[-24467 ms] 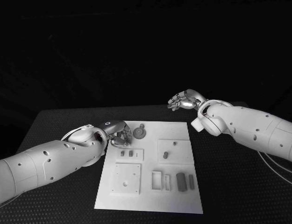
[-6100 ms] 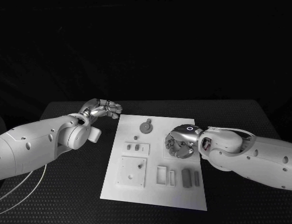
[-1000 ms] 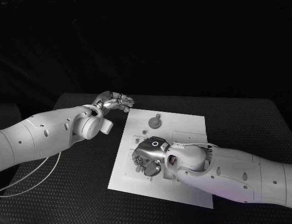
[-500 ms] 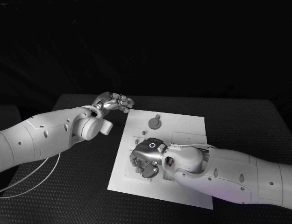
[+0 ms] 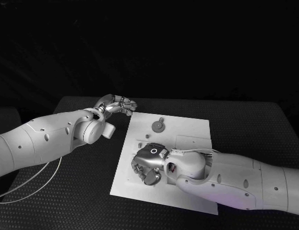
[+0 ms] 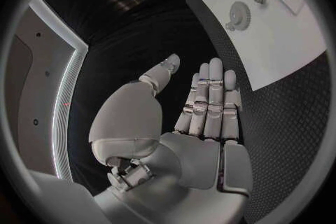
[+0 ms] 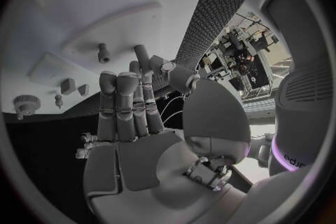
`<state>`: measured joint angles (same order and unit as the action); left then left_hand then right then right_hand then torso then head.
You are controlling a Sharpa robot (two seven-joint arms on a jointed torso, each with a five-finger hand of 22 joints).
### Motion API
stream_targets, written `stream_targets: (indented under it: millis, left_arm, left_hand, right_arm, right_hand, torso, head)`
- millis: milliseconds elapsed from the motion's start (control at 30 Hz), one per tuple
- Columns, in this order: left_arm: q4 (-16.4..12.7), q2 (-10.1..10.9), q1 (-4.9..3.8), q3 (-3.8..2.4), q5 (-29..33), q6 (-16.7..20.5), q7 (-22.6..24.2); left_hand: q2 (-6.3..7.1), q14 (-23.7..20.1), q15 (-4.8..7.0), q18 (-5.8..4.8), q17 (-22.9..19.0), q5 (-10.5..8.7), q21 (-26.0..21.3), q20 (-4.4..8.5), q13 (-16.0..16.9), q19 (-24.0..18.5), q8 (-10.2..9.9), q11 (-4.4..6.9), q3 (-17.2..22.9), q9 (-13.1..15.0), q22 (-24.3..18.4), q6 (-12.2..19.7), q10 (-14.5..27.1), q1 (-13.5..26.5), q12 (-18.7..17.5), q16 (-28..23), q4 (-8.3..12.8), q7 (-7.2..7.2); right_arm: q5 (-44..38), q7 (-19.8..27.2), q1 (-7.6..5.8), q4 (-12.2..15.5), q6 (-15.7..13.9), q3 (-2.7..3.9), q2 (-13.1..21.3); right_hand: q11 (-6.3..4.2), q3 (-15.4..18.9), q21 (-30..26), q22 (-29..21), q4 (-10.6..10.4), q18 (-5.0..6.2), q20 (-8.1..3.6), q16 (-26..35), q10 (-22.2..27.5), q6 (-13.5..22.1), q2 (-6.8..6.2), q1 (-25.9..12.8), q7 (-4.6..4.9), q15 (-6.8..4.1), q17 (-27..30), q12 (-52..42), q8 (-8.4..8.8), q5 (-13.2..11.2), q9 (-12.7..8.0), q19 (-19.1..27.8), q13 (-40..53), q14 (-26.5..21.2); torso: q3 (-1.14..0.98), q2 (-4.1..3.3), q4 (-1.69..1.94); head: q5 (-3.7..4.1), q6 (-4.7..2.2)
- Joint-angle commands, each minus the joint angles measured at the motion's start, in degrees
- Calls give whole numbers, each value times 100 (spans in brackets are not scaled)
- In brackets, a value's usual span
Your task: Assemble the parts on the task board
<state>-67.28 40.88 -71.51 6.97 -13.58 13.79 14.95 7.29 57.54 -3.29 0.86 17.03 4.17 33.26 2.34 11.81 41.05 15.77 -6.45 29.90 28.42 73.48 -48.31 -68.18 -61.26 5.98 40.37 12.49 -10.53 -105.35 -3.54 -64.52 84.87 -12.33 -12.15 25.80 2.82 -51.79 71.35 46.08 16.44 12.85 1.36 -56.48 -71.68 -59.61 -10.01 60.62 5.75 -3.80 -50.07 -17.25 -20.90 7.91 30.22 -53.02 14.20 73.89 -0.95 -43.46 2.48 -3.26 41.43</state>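
Silver right hand (image 5: 149, 166) palm-down over board (image 5: 191, 129), fingers pinched on a small peg; left hand (image 5: 116, 104) open off the board's far-left corner.

Right hand (image 5: 148, 165), a second ago curled in a pinch over the near left part of the task board (image 5: 191, 129), now turned more edge-on and drawn slightly nearer that board's left edge, fingers curled, holding a small peg; earlier still, over the board's right half, beside its raised block
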Motion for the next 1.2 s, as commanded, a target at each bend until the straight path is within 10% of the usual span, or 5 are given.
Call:
stream_targets:
  millis: [33, 500, 1200]
  left_arm:
    - [-10, -1, -7, -4, 24, -56, 41]
    - [-17, 16, -8, -3, 24, -37, -6]
    - [11, 35, -8, -3, 24, -49, -13]
  left_hand:
    - [2, 50, 4, 74, 7, -1, -35, 9, -8, 46, 13, -13, 0, -7, 6, 43, -25, -17, -26, -23, -37, 1]
    - [9, 51, 4, 73, 21, -2, -42, 8, -11, 47, 11, -16, -3, -11, 11, 53, -21, -11, -32, -32, -45, -3]
    - [18, 47, 1, 68, 39, -6, -57, 5, -13, 33, 19, -17, -4, -13, 19, 49, -21, -10, -38, -48, -52, 0]
  right_arm:
    - [87, 97, 54, 2, 243, -57, -1]
    - [318, 112, 52, -30, -117, -59, 60]
    - [972, 308, -99, 309, -935, -37, 556]
  right_hand:
    - [-52, 240, 23, 9, 9, 215, 3, 15, 10, 86, -75, -140, 54, -22, 23, 24, 60, 115, -18, 77, -25, -92]
    - [283, 1047, -49, 22, 11, 215, 51, -4, 910, 912, -430, -164, 419, 295, 103, 450, 544, 198, -229, 214, -363, -200]
    - [403, 1511, 11, 90, -9, 215, 90, -169, 1221, 1189, -577, -235, 522, 414, 102, 459, 621, 281, -333, 217, -607, -310]
  torso:
    - [-11, -2, -7]
    - [-12, -2, -4]
    - [-18, 1, -2]
  head:
    - [-10, 11]
    - [4, -12]
    - [57, -67]
